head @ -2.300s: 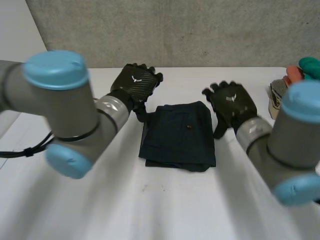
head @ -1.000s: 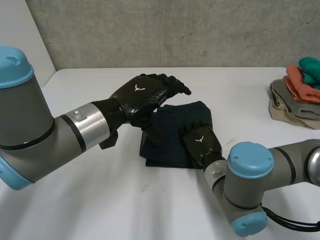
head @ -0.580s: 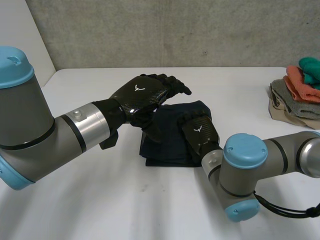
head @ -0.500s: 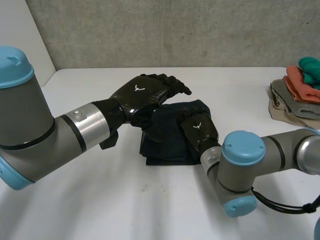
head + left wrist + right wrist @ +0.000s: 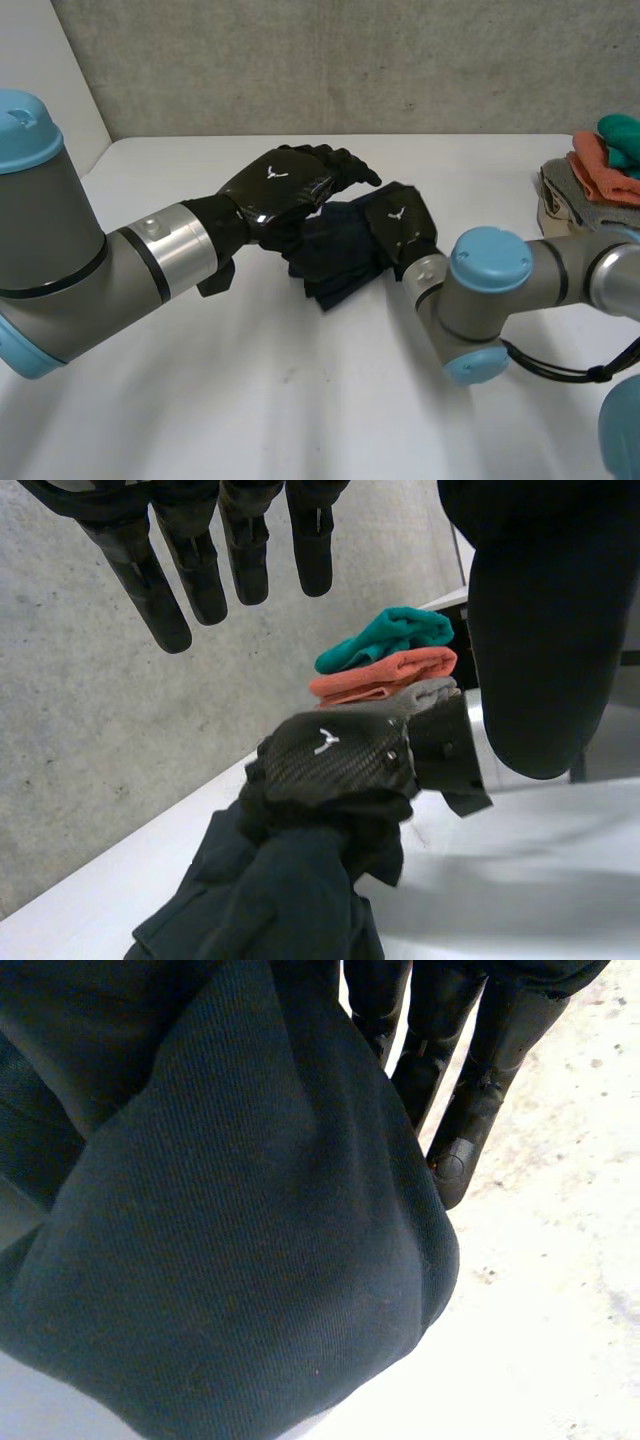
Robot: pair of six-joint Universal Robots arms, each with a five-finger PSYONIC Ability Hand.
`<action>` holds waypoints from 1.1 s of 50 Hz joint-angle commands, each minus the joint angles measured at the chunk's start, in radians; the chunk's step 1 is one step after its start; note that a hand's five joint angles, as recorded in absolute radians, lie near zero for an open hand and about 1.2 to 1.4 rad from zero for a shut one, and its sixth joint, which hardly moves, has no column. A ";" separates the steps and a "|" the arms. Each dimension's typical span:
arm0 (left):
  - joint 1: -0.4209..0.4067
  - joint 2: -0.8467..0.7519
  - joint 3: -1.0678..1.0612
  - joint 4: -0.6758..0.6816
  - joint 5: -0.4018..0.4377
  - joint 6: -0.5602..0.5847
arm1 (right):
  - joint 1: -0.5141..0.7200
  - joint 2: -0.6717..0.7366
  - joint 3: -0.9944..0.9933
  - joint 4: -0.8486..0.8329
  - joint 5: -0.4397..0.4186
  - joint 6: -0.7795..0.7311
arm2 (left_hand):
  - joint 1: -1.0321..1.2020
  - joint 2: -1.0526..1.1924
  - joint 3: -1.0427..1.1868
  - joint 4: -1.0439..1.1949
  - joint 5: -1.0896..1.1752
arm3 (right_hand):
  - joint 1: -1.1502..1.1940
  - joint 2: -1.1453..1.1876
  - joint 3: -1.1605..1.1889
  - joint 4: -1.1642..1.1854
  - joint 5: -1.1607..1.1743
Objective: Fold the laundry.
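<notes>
Head view: bunched dark navy garment (image 5: 335, 260) sits near the middle of the white table (image 5: 300, 400). The black left hand (image 5: 285, 188) hangs at the garment's 10 o'clock, fingers straight and slightly spread, pointing toward 3 o'clock. Contact with the fabric is not clear. The black right hand (image 5: 400, 225) is on the garment's 2 o'clock edge, and the cloth is gathered into a lump under it.

Left wrist view: left hand (image 5: 205, 570) fingers straight and apart, holding nothing. Beyond its fingertips the right hand (image 5: 335, 760) has its fingers curled over the top of the dark navy garment (image 5: 270, 900), gripping it.

Right wrist view: the garment (image 5: 220, 1220) bulges across the palm. The right hand's fingers (image 5: 475, 1070) lie close together right against the fold, with the table (image 5: 560, 1310) beyond them.

A stack of folded clothes (image 5: 595, 180) in teal, orange, grey and beige is at the table's 3 o'clock edge, well apart from the garment, and it shows behind the right hand in the left wrist view (image 5: 385, 665). A grey concrete wall (image 5: 350, 60) runs along 12 o'clock.
</notes>
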 commanded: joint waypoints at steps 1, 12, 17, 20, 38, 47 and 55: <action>0.003 0.003 0.003 0.000 0.000 0.000 | -0.093 -0.028 -0.043 -0.018 -0.117 0.003 | 0.060 0.068 0.073 0.070 0.065 | 0.469 0.241 0.276 0.234 0.344; 0.003 0.008 0.006 0.000 0.000 -0.008 | -0.284 -0.096 -0.192 -0.129 -0.196 0.107 | 0.060 0.068 0.073 0.070 0.065 | 0.469 0.241 0.276 0.234 0.344; 0.003 0.016 0.005 0.000 0.000 -0.008 | -0.422 -0.120 -0.304 -0.136 -0.288 0.229 | 0.060 0.068 0.073 0.070 0.065 | 0.469 0.241 0.276 0.234 0.344; 0.003 0.022 0.003 0.000 0.000 -0.008 | -0.508 -0.111 -0.380 -0.140 -0.357 0.302 | 0.060 0.068 0.073 0.070 0.065 | 0.469 0.241 0.276 0.234 0.344; -0.014 0.055 -0.026 0.009 0.006 -0.010 | -0.910 0.148 -0.667 -0.184 -0.630 0.758 | 0.060 0.068 0.073 0.070 0.065 | 0.469 0.241 0.276 0.234 0.344; -0.021 0.089 -0.066 0.061 0.011 -0.011 | -0.984 0.248 -0.577 -0.232 -0.758 0.813 | 0.039 0.047 0.053 0.050 0.045 | 0.469 0.241 0.276 0.234 0.344; -0.021 0.095 -0.083 0.092 0.011 -0.039 | -1.009 0.256 -0.465 -0.322 -0.772 0.770 | 0.033 0.041 0.047 0.044 0.039 | 0.469 0.241 0.276 0.234 0.344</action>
